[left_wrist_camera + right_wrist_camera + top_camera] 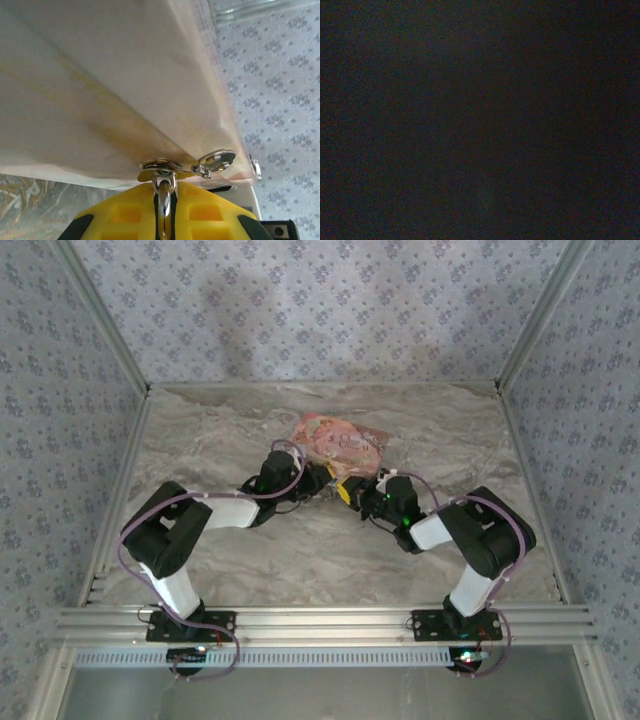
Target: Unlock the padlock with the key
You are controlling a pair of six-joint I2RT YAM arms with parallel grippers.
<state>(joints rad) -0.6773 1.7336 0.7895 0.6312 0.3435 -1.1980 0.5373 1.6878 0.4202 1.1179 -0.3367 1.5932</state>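
The pink picture-printed box (340, 440) lies at mid-table. Its pale side (125, 75) looms above my left gripper (165, 200) in the left wrist view. A silver hasp (160, 165) sits at the box's lower edge. The padlock (165, 212) hangs from the hasp by its shackle. My left gripper's yellow fingers (125, 215) are shut on the padlock's silver body. In the top view the left gripper (322, 480) is at the box's near edge. My right gripper (350, 492) is close beside it on the right; its jaws are too small to read. The key is hidden. The right wrist view is black.
A round metal plate with two rivets (217, 161) sits right of the hasp. Patterned walls (320, 300) and aluminium posts (105, 320) enclose the marble table (300, 550). Both arms crowd the box's near side.
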